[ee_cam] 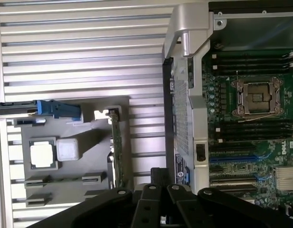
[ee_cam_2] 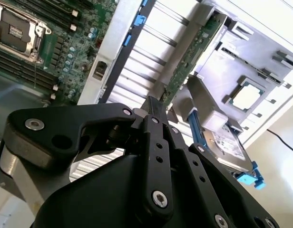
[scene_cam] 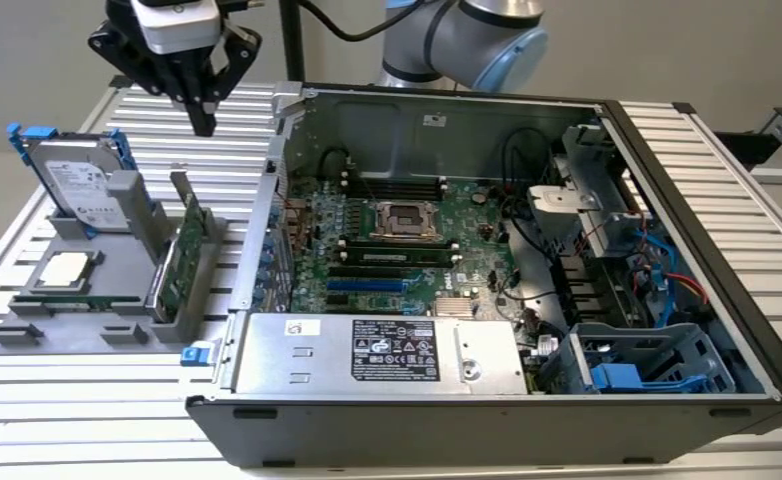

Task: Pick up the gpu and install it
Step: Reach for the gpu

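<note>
Gripper (scene_cam: 204, 122): black, fingers pressed together, pinching nothing; hangs well above the grey slotted holder (scene_cam: 47, 336).
Gpu (scene_cam: 188, 255): thin green circuit board, not yet picked, standing on edge in that holder, likely so you can grip its free top edge.
Case (scene_cam: 498, 430): open black desktop case just beside; side panel off, leaving you slot access.
</note>
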Robot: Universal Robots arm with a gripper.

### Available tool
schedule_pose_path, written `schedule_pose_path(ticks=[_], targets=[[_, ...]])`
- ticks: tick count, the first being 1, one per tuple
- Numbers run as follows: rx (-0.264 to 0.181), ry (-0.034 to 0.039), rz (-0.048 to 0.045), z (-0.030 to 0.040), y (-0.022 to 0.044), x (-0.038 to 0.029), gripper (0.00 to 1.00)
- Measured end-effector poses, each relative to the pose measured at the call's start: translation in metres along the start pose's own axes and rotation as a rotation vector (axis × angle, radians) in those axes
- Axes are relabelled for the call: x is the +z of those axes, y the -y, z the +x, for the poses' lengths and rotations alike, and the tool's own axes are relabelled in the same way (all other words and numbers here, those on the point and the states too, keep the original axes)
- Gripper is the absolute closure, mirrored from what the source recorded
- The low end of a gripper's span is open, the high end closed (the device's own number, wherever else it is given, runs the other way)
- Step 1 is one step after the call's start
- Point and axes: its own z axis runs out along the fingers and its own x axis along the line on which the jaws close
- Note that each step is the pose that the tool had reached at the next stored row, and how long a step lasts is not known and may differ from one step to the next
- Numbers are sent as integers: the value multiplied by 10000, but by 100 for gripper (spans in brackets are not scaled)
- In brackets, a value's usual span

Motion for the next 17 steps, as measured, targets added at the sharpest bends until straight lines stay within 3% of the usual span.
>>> schedule_pose_path(ticks=[17], targets=[[0,0,0,228,16,-5,100]])
